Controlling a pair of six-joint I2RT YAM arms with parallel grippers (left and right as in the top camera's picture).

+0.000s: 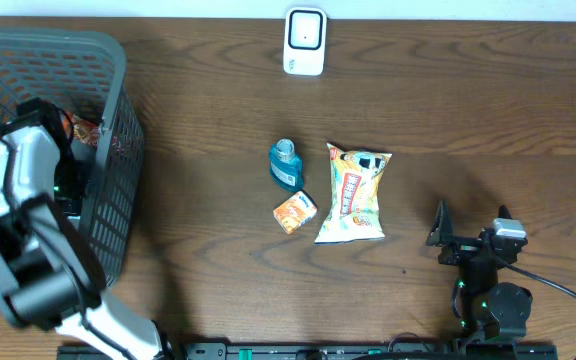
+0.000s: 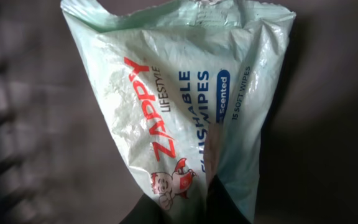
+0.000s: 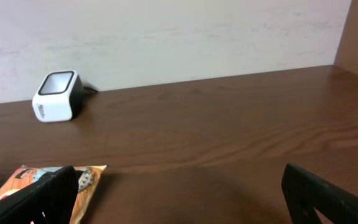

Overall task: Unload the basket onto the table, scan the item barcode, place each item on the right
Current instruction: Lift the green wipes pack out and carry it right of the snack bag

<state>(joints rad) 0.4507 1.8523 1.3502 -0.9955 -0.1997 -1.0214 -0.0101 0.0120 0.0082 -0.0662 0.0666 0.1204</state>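
Left pincer (image 2: 194, 199): clenched on the lower edge of the wipes pack (image 2: 185, 93), which stands straight ahead of it, inside the basket (image 1: 118, 110).
Right pincer (image 3: 179, 202): released, empty.
Scanner (image 3: 56, 96): far ahead of the right pincer, leftward.
Writing: "ZAPPY LIFESTYLE", "Scented", "15 SOFT WIPES"; "flushable wipes" partly creased.
Lift advice: clear the basket wall; no barcode shows on this face, so turn the pack before presenting it.

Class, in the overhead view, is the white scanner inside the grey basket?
No, the scanner stands on the table, well apart from the basket.
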